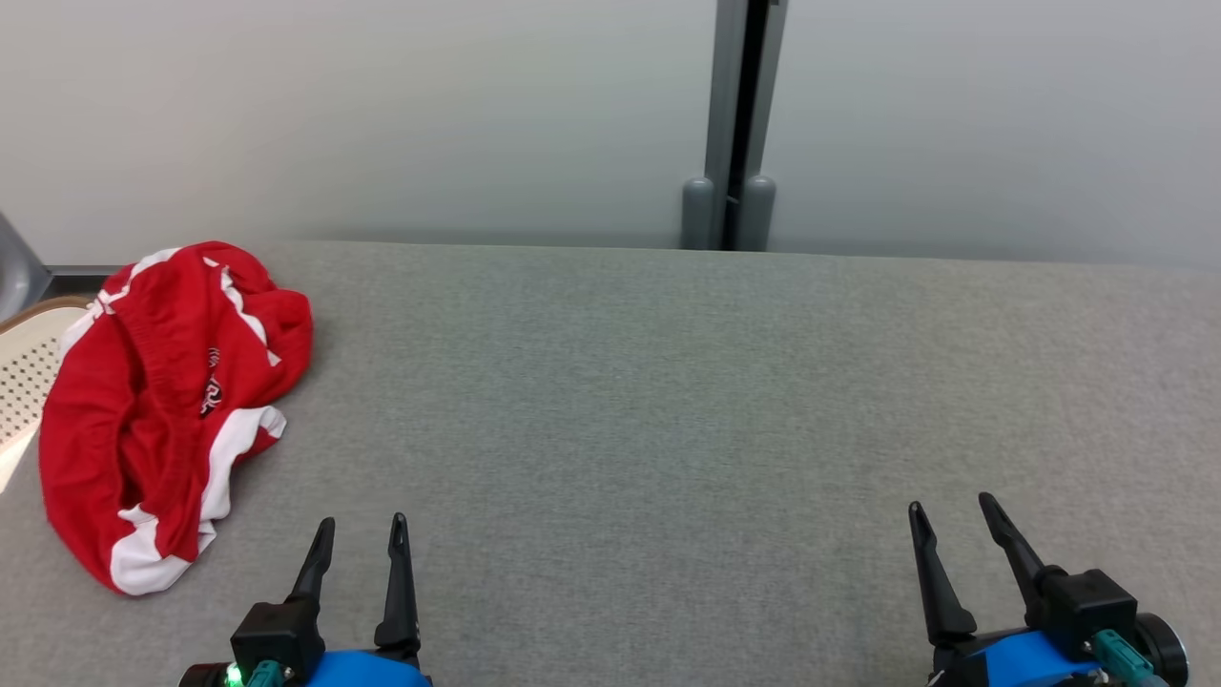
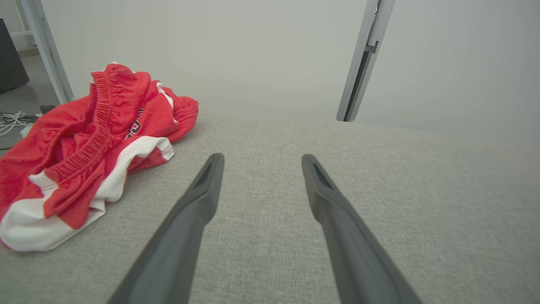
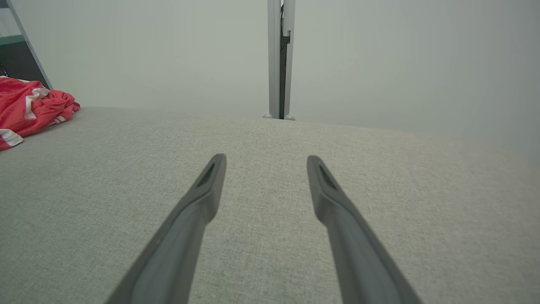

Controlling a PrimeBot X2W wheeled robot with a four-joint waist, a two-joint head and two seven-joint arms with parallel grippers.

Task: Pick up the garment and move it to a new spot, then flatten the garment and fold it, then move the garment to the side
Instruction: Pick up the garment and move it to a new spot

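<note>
I see the red garment [image 1: 143, 410] crumpled at the worktop's [image 1: 668, 401] left edge, near my left jaws but apart from them. Left jaws and right jaws both stand wide open, holding nothing.

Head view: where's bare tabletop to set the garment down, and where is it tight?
Bare: the grey tabletop from the garment's right side across to the right edge, between the wall post at the back and the open left gripper and right gripper in front. Crowded: the left edge, where the crumpled garment lies, just ahead-left of the left gripper.
</note>
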